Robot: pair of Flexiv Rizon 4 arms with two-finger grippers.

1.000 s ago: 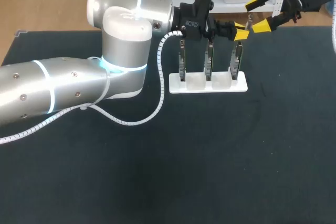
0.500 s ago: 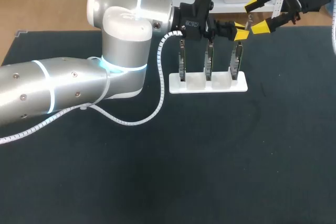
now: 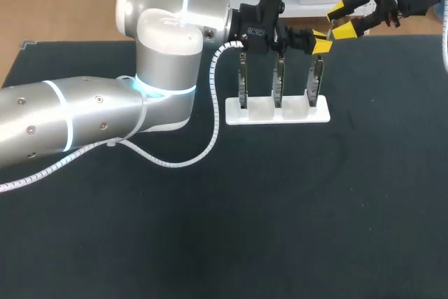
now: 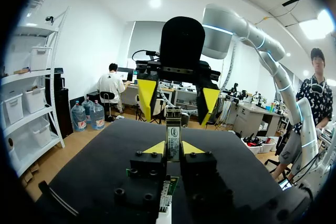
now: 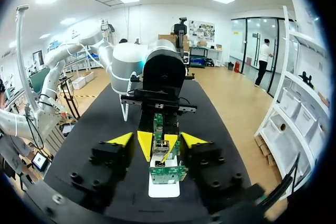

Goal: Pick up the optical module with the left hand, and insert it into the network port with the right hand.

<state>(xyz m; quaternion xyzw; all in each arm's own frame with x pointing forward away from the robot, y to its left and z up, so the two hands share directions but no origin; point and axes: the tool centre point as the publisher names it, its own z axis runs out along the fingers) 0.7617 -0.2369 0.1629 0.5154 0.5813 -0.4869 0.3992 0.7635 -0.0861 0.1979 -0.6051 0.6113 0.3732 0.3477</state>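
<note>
Since prior frame, head view: yellow-tipped right gripper (image 3: 341, 20) has narrowed, not shut, beside left gripper (image 3: 320, 41). Left wrist: left gripper clamps metal-cased optical module (image 4: 173, 136), long axis pointing out at right gripper. Right wrist: open fingers straddle it. Judged light, stiff, slick; grip free end's flat sides.

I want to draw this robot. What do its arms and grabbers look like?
The left arm is fat, round and silver with glowing white rings and a curly white cable. The left gripper and right gripper are black with yellow tips.
</note>
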